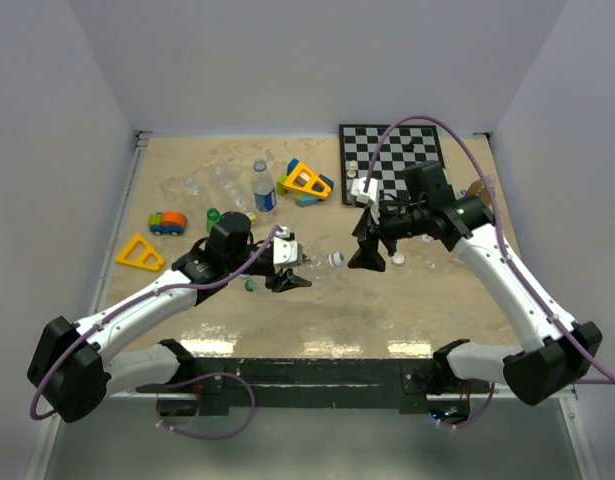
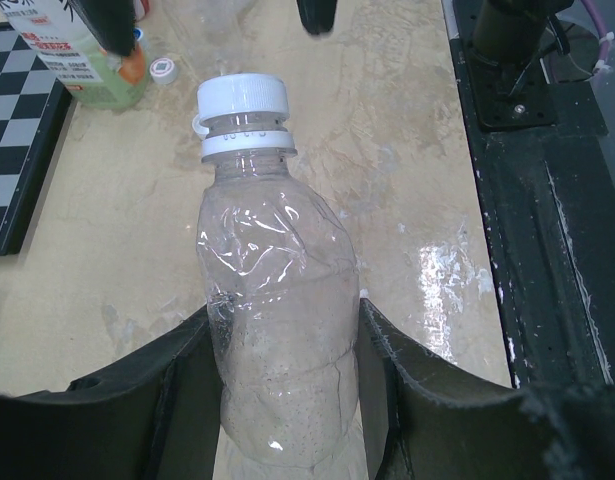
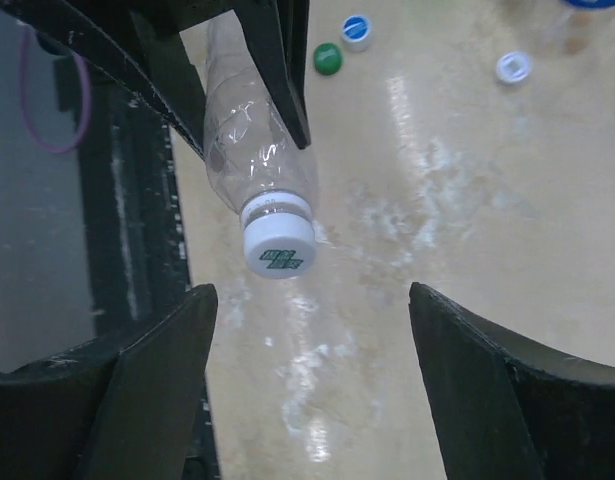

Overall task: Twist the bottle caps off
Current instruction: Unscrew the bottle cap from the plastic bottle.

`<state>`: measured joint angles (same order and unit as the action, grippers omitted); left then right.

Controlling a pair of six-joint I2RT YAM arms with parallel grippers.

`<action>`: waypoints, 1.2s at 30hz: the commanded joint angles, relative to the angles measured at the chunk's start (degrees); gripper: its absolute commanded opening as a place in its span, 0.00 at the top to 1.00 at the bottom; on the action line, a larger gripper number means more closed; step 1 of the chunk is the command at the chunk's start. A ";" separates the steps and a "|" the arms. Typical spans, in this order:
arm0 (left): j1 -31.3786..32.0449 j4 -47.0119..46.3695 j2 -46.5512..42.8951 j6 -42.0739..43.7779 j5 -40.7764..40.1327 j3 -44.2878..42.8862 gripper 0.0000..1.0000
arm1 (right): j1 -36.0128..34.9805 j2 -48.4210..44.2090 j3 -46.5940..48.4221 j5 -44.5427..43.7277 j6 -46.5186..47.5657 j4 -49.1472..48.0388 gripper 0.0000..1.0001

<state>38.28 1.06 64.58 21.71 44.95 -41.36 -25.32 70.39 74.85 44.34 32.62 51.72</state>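
While squeezing the clear bottle (image 2: 272,300) tight in the left gripper (image 2: 282,335), holding it sideways over the table (image 2: 407,150), white cap (image 2: 242,97) still on. Facing that cap with the right gripper (image 3: 312,295), spread wide, not touching. Already off, lying loose: green cap (image 3: 328,58), blue cap (image 3: 356,30), small pale cap (image 3: 512,67). Left to do: grab, twist off, then maybe the blue-label bottle (image 1: 264,188).

Bright, even light from overhead; the pale worktop (image 1: 387,310) gives back white glare near its front edge and in both wrist views; shadows soft and short; highlights glint on the clear bottle (image 2: 277,300); left claw (image 2: 282,330) and right claw (image 3: 309,300) fingers look dark, slightly soft.
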 commanded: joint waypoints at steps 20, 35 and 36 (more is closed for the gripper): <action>-0.14 -1.68 -1.03 -0.01 0.49 -0.47 1.00 | 0.18 8.53 0.56 14.20 -17.41 -2.41 0.35; -0.23 -1.50 -0.86 0.17 0.14 -0.47 1.00 | 0.18 8.54 0.65 14.37 -11.20 -1.46 0.95; -0.23 -1.41 -0.94 0.26 0.49 -0.47 1.00 | 0.18 8.54 0.74 14.90 -8.31 -0.15 1.00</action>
<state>38.28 0.97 64.49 21.69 44.64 -41.36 -25.08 80.42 73.82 56.53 16.97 49.54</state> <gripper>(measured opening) 0.524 0.302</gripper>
